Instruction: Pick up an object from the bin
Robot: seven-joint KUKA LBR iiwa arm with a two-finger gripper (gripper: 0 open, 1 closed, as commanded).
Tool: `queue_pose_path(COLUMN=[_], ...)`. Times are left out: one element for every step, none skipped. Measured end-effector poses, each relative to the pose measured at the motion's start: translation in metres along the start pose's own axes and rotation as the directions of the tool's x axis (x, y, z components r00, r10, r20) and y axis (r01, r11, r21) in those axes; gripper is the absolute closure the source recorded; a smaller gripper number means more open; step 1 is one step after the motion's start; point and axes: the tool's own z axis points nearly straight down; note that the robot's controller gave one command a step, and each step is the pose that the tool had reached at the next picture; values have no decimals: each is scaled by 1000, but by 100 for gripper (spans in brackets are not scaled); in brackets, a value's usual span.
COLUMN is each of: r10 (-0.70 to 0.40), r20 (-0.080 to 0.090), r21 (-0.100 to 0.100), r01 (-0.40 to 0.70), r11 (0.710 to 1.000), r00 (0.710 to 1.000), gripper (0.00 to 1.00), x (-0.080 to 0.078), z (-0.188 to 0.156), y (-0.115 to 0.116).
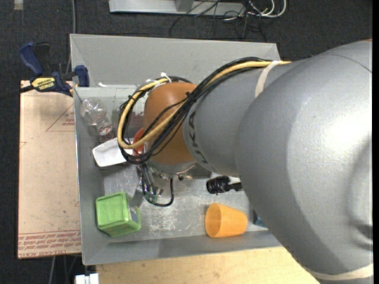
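Gripper [144,189]: hangs low over the grey bin [177,244], just right of a green cube [115,213]. Cannot tell whether clenched or released. Farther right, an orange cup [225,220].

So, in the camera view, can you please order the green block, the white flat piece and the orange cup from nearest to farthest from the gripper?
From the gripper:
1. Green block: close beside it, in the bin's lower left corner.
2. White flat piece: higher in the view, on the left side.
3. Orange cup: off to the right, lying by the lower wall.
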Motion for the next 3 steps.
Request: queue_pose_path(r10=[-279, -273, -224], r20=[4, 8, 10], r21=[-2, -4, -6], r01=[279, 273, 224], r11=[960, 962, 975], r00=[960, 962, 975], gripper=[100, 100, 100], x=[-33, -46, -48], z=[-2, -17, -12], y=[25, 28, 35])
